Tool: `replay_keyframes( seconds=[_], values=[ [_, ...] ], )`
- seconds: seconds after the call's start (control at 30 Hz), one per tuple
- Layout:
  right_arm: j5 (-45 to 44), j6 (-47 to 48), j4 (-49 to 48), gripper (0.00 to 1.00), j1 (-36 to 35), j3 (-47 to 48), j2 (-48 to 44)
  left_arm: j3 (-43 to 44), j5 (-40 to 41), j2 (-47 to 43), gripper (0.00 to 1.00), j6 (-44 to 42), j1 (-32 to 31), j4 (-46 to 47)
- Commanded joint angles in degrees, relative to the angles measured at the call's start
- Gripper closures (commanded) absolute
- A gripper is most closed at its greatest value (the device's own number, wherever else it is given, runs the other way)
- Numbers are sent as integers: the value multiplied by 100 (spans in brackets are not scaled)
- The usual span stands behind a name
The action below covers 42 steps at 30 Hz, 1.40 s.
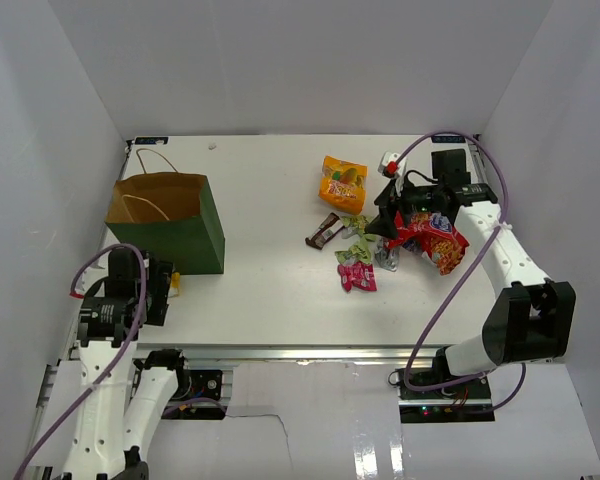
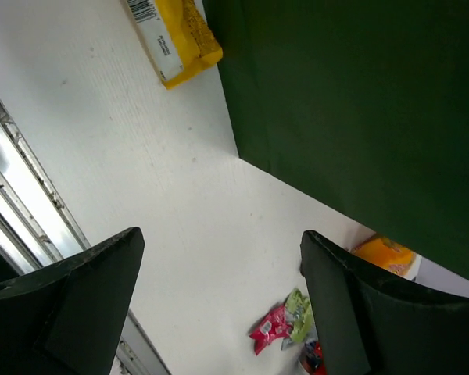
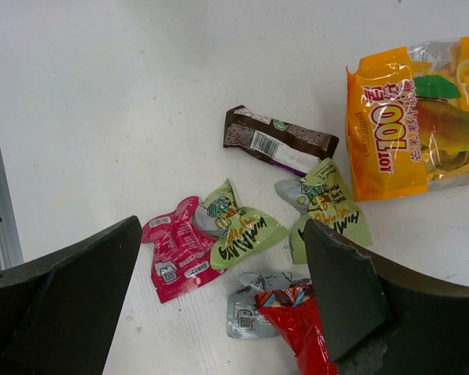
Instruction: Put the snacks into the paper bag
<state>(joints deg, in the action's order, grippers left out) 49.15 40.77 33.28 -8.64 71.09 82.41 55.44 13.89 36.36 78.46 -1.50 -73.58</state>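
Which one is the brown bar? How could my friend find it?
Find the white table, then the big orange pouch on its right half. On the pouch's near side lies the brown bar: long, thin and dark, unlike the small green packets beside it.

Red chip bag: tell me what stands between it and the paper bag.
Nothing tall. Only the flat small sachets and dark brown bar lie on the table just left of the red chip bag; beyond them bare table runs to the upright paper bag, whose top is open.
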Motion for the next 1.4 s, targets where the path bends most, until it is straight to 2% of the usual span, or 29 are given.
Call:
replay_keyframes(
  seconds=[0.0, 0.2, 0.37, 0.4, 0.5, 0.73, 0.9, 1.03, 1.13, 1.17, 1.27, 1.37],
  values=[
    [315, 106, -155, 10, 21, -113, 56, -628, 0, 143, 9, 1057, 18, 431],
    [236, 159, -181, 9, 38, -209, 91, -1123, 27, 1090, 7, 953, 298, 1732],
    [218, 185, -190, 7, 126, -271, 91, -1281, -421, 1918, 8, -82, 1615, 2559],
    [210, 194, -190, 7, 135, -280, 91, -1316, -622, 2093, 9, -224, 2061, 2664],
    [209, 203, -190, 7, 196, -315, 100, -1457, -782, 2313, 10, -638, 2600, 3112],
    [245, 211, -199, 7, 267, -271, 144, -1843, -765, 2876, 11, -831, 2794, 3814],
    [192, 264, -190, 7, 293, -236, 144, -1994, -1054, 3833, 11, -1270, 3049, 4562],
    [174, 273, -199, 7, 320, -280, 117, -1809, -1134, 4318, 11, -1394, 3164, 4441],
    [209, 247, -199, 7, 337, -315, 100, -1800, -1064, 4432, 16, -1456, 3235, 4379],
    [227, 229, -199, 7, 337, -324, 91, -1800, -1046, 4441, 21, -1456, 3252, 4353],
    [236, 212, -199, 7, 346, -324, 100, -1861, -1081, 4476, 24, -1438, 3287, 4273],
    [253, 212, -208, 7, 346, -306, 100, -1923, -1099, 4415, 34, -1412, 3296, 4124]
  ],
)
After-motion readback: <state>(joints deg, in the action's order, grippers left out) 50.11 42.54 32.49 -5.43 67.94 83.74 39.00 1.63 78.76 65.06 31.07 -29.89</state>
